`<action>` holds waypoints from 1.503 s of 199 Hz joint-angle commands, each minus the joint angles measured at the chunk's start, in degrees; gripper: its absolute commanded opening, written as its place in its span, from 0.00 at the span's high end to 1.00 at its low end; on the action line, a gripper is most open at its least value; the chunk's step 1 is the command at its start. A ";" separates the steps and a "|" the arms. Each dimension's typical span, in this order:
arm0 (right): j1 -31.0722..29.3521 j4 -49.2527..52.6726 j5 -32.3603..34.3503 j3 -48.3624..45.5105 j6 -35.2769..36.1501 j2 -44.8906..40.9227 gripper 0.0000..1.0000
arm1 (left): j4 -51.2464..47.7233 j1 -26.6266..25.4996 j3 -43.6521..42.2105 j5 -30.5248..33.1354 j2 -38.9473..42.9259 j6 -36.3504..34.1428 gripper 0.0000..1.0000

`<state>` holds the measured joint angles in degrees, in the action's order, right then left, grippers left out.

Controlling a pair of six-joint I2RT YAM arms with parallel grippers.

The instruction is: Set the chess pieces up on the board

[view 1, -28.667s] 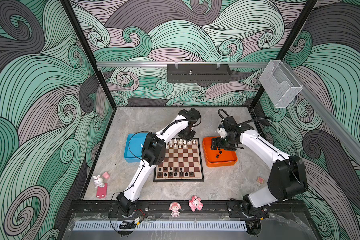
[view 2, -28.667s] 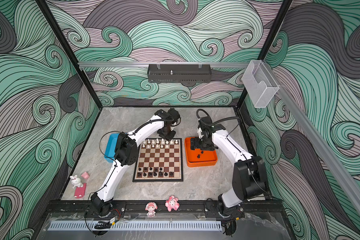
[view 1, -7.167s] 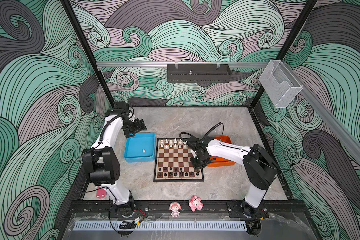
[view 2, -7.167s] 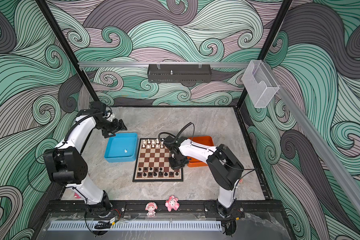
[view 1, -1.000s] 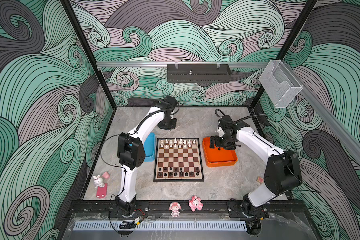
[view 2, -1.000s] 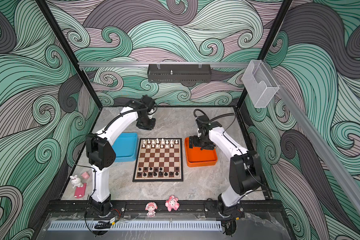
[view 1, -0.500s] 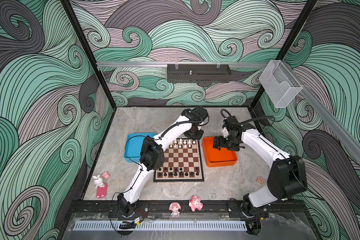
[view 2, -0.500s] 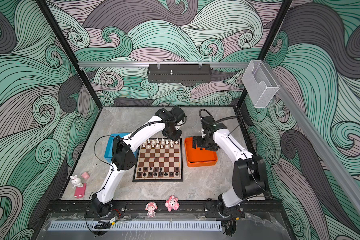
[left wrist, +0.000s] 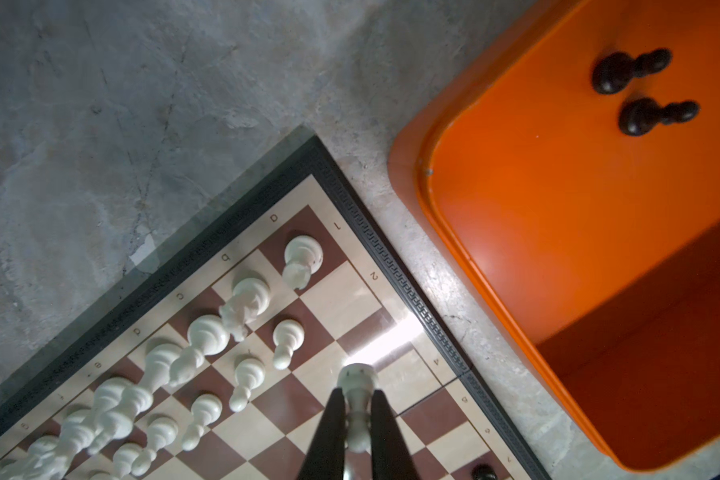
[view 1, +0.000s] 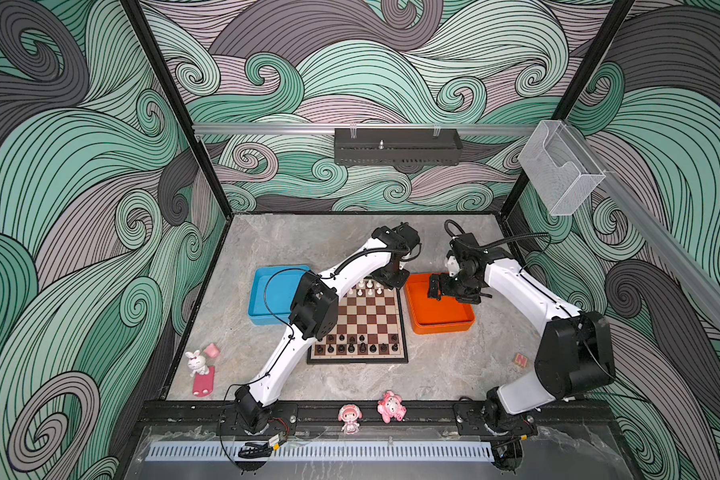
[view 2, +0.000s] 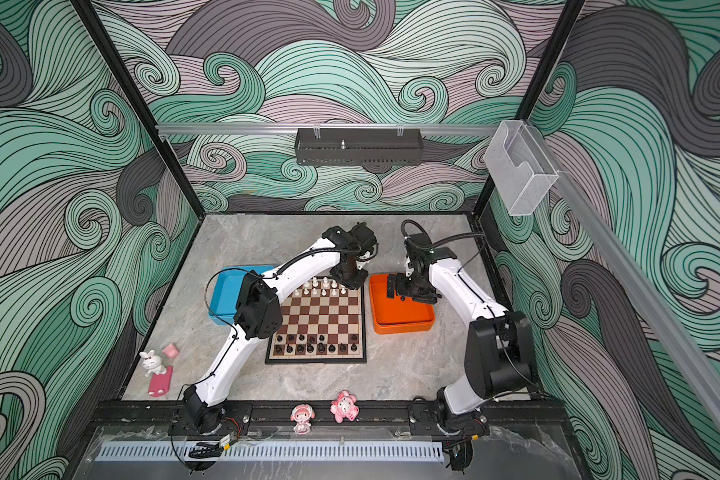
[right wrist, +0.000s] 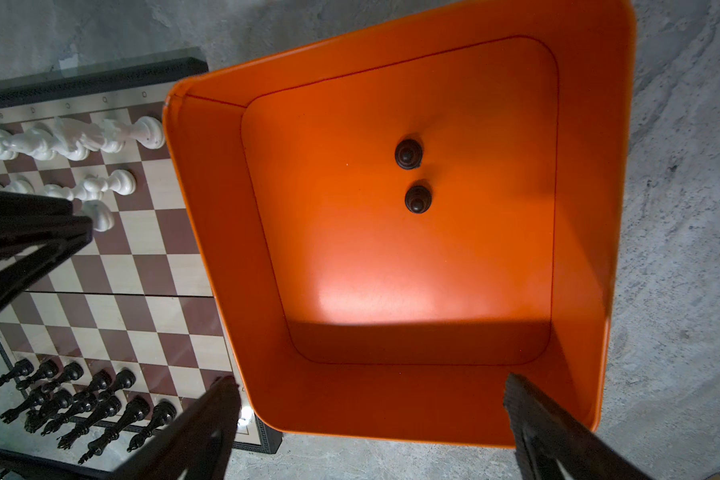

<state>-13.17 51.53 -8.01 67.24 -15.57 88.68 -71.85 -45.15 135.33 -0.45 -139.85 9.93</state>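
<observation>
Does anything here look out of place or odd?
Only two black pawns, standing upright in the orange tray beside the board instead of on it. One white pawn is pinched in the left hand above the board. Nothing looks toppled, spilled or damaged.

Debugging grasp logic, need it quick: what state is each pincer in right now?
Left pincer: closed on a white chess piece.
Right pincer: open, empty, above the orange tray.

The left arm (view 1: 312,307) hides the board's (view 1: 366,320) left edge from you. From above, pieces (view 1: 360,347) are too small to name. The left gripper (left wrist: 357,392) partly covers its pawn (left wrist: 356,376).
</observation>
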 commanded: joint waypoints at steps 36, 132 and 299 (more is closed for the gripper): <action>0.86 0.40 -1.07 -0.97 0.89 -1.16 0.01 | 1.53 -0.03 1.52 0.80 -2.51 -0.71 0.86; 1.90 0.24 -1.66 -1.24 1.33 -0.86 0.01 | 3.07 0.10 1.52 3.46 -4.27 0.03 0.85; 2.76 -0.31 -2.45 -1.85 1.33 -0.53 0.01 | 2.76 0.14 1.53 3.26 -5.12 0.35 0.84</action>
<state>-10.85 51.16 -9.74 65.95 -14.98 88.62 -68.36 -45.15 135.33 2.17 -143.92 9.69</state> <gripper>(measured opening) 0.991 0.159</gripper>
